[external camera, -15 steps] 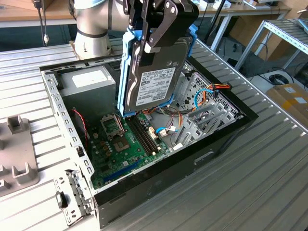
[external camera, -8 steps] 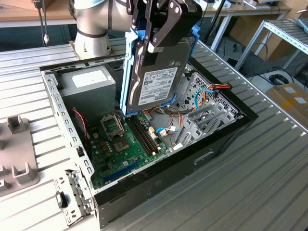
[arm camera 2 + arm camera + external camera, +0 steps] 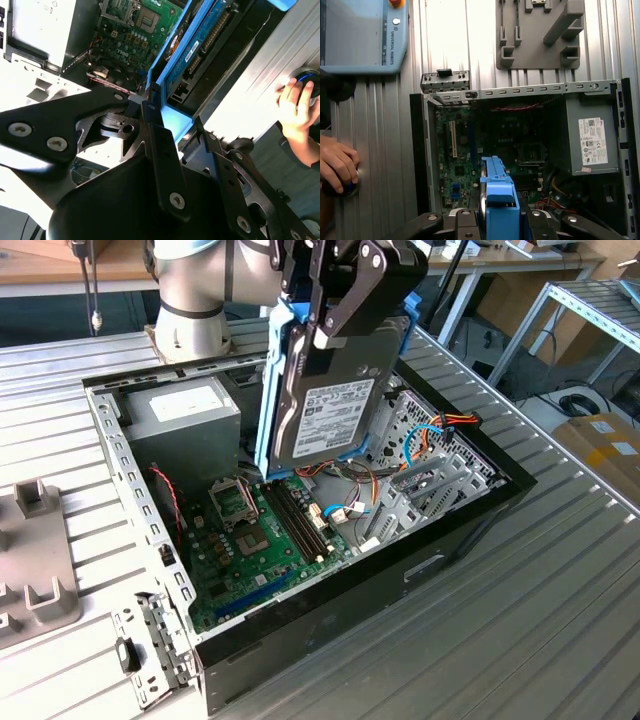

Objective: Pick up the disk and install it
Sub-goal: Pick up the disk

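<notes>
- While the slatted metal table (image 3: 560, 570) carries everything, we see an open computer case (image 3: 400, 570) lying on it with its side panel off.
- Inside the case, at the exterior view's left, sits the grey power supply (image 3: 185, 415) with its white label. The green motherboard (image 3: 250, 550) lies flat on the case floor beside it.
- On the table outside the case lies a grey moulded fixture (image 3: 35, 560). In the first wrist view, a teach pendant (image 3: 360, 35) rests well apart from it.
- We find the disk (image 3: 330, 410) up in the air, standing on edge in its blue carrier. It hangs over the case interior between the power supply and the metal bays, with its labelled face turned to the exterior view. We cannot tell whether its lower edge touches anything.
- Our gripper (image 3: 330, 335) has its black fingers closed narrowly onto the disk's upper end, one on each flat side. It holds the disk and nothing else.
- A person's hand (image 3: 295, 100) rests on a small dark rounded object (image 3: 306, 80) at the table's edge, well away from the case.
</notes>
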Available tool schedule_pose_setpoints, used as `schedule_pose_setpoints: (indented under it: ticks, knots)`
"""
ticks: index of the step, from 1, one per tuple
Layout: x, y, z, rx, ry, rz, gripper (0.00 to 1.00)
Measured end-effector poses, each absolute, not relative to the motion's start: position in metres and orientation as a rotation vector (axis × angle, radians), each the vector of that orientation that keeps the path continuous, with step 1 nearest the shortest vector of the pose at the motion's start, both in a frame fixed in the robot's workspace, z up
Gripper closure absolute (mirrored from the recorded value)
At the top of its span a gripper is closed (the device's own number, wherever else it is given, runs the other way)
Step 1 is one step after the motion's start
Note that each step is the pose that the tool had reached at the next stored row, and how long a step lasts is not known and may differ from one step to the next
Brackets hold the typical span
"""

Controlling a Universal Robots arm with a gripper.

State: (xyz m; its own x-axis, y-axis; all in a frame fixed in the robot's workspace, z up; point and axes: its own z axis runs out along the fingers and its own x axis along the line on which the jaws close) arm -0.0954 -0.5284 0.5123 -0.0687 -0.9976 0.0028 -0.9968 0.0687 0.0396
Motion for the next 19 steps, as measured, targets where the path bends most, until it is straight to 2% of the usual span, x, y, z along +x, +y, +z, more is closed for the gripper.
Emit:
schedule_pose_setpoints:
  ticks: [19]
  knots:
    - [-0.082, -0.529, 0.512, 2.121, -2.273, -0.037, 0.63]
